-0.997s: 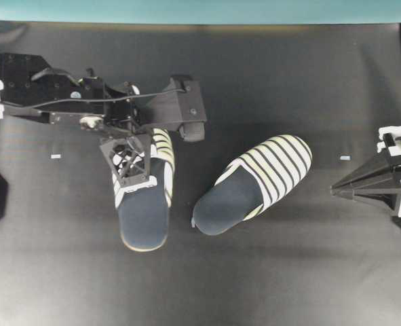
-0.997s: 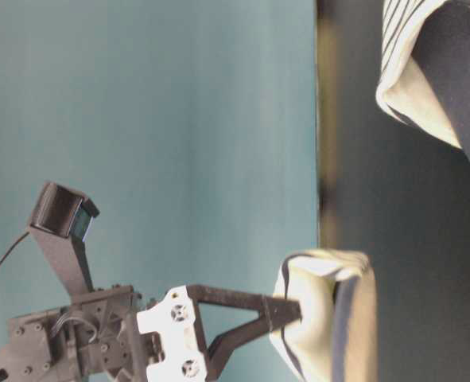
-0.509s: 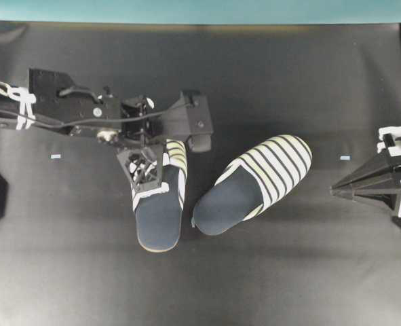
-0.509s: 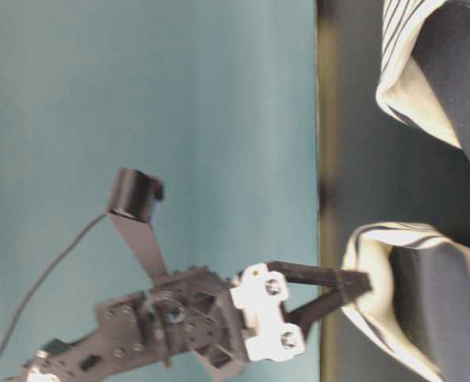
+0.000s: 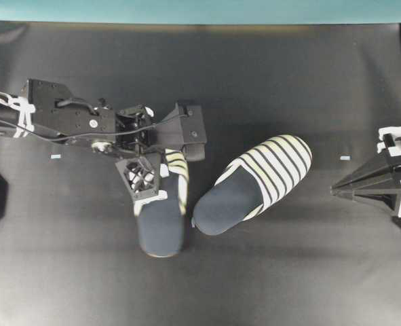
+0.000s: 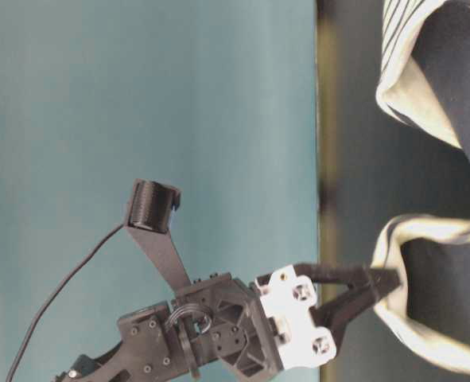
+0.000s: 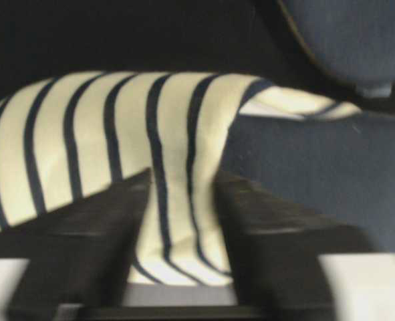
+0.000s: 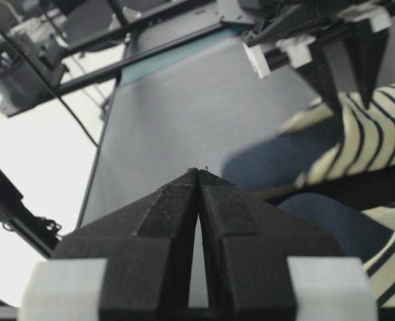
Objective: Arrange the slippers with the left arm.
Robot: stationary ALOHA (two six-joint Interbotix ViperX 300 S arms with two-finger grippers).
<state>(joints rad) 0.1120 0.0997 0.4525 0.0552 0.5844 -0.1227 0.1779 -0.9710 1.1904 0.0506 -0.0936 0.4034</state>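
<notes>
Soft striped fabric slipper (image 5: pixel 161 216) is straddled by the parted black mesh-patterned left gripper (image 5: pixel 150 185), hold uncertain; pointed right gripper (image 8: pixel 198 175) is pressed closed, empty.

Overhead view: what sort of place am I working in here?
Likely a robot lab bench: a black mat tabletop before a plain teal backdrop, black metal framing alongside, and two striped open-back slippers laid out as test objects.

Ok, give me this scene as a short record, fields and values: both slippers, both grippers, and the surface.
left slipper: toe away from the camera, heel near; its striped upper sits between the left gripper's fingers
right slipper: lying diagonally, heel next to left slipper
left gripper: fingers apart, either side of a fold of the upper
right gripper: shut, parked at the right edge, holding nothing
table: black mat
</notes>
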